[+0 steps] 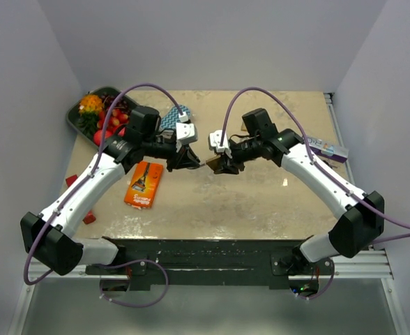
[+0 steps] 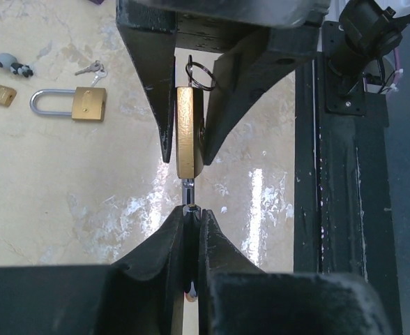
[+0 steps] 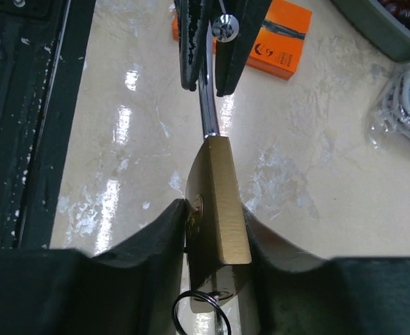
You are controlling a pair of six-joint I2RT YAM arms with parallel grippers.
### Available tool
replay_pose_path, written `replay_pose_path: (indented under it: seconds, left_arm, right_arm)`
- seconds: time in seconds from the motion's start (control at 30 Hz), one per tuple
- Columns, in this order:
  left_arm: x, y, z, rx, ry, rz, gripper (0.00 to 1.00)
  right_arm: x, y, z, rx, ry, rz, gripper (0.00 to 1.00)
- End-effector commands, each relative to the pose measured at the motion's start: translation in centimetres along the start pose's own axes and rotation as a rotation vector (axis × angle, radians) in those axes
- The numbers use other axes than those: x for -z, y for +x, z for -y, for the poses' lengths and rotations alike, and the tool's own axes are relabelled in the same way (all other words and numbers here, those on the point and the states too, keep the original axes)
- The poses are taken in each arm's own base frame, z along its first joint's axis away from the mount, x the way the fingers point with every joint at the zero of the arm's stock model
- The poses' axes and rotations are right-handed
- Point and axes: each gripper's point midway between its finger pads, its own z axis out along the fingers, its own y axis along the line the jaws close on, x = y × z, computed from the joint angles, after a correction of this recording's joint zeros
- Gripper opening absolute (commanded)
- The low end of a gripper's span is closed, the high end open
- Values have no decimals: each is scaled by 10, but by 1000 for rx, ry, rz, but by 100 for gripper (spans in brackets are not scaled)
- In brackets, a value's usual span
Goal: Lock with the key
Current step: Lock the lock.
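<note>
Top cam sits high behind the arm bases [image 1: 205, 262], looking down and forward over the whole table [image 1: 261, 202]. The two wrist cams are super close and face each other: each looks out past its own fingers [image 2: 156, 258] at the same brass padlock [image 2: 188, 132]. Top view shares it too, I think, but it's tiny there.

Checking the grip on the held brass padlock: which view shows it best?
Right wrist: the padlock sits at lower centre, close and sharp. Left wrist shows it edge-on, farther off; top external, barely a speck.
</note>
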Motion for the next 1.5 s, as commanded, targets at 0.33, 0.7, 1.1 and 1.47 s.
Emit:
replay_pose_path:
  seconds: [0.33, 0.7, 1.1, 1.47]
  left_arm:
    - [4, -37, -18, 38, -5, 93, 11]
    - [10, 8, -46, 609, 42, 127, 82]
    - [74, 3, -51, 42, -127, 152, 85]
    - [34, -34, -18, -88, -77, 209, 73]
  right_arm:
    - [13, -49, 6, 25, 51, 155, 0]
    - [30, -88, 7, 7, 113, 294, 0]
    - [52, -107, 24, -176, 164, 437, 0]
    - [61, -129, 10, -166, 110, 507, 0]
